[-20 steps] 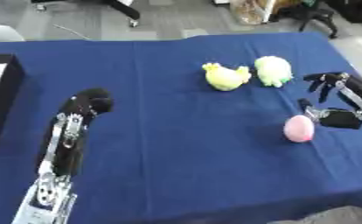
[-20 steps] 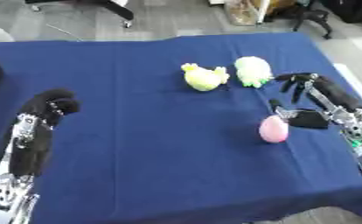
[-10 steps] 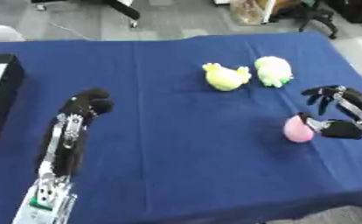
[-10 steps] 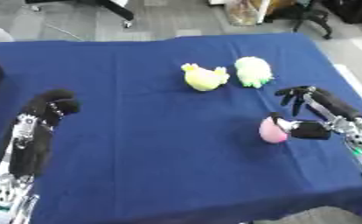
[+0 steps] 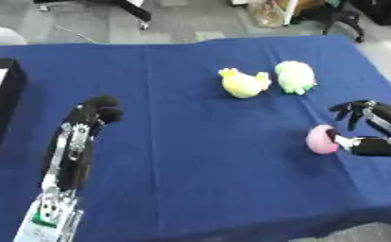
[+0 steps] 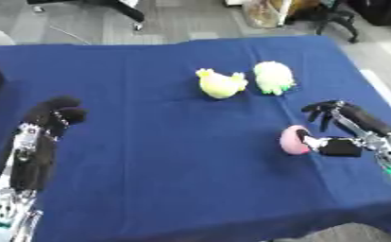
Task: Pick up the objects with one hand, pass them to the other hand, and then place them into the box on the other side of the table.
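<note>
Pink toy (image 6: 294, 140): small, rounded, on blue tabletop (image 6: 165, 160).
Right hand (image 6: 341, 126): fingers spread, thumb touching toy.
Left hand (image 5: 93, 112): fingers curled, empty.

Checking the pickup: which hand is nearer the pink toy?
Right. The right hand is at the pink toy, its thumb against the toy's right side; the left hand is curled far across the table.
</note>
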Tool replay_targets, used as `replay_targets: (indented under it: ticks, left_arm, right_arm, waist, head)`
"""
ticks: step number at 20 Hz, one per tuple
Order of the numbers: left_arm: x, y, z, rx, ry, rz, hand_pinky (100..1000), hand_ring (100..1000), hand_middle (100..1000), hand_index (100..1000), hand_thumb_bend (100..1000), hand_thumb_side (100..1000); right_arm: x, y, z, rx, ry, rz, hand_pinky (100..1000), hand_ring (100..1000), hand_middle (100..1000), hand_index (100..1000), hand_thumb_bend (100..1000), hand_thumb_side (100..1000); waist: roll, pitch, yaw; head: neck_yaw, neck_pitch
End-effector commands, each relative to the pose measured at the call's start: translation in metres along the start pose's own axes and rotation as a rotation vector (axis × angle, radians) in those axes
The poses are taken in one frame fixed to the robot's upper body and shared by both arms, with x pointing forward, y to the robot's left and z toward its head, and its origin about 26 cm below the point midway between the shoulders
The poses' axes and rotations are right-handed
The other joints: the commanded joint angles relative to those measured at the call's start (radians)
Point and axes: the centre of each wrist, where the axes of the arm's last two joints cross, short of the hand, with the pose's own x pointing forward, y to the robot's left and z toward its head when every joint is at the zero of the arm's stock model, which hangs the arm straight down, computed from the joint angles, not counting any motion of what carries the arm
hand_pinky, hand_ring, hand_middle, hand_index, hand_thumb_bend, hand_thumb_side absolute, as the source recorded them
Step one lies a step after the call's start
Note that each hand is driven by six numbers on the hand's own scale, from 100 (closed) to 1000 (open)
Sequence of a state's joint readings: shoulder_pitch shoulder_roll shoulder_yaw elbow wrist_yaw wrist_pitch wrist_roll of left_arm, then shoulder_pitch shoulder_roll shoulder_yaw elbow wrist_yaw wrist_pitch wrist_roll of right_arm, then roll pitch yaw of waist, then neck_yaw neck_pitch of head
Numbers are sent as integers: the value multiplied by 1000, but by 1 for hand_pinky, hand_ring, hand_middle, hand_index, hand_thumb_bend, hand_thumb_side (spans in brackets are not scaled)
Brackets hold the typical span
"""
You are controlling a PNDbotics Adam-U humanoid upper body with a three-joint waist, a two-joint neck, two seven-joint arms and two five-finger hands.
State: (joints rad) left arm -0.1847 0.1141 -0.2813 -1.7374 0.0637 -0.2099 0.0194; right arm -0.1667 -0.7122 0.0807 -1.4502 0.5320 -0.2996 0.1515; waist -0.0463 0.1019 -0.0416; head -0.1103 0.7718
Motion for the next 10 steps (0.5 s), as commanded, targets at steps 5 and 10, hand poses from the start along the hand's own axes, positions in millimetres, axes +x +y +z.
replay_targets:
  ticks: [5,10]
  left_arm:
    - [4,3,-2,-6,-18,-17,762,695,687,776,176,816]
    - [4,3,-3,-6,-18,-16,762,694,687,776,176,815]
  right_arm:
    - [-7,-15,4,47,15,74,720,554,645,834,257,610]
    - [-7,-14,4,81,17,81,723,570,651,830,259,620]
  waist:
    - [-3,-13,0]
    - [-4,-13,0]
  head:
    - [-1,-2]
    - [-2,-2]
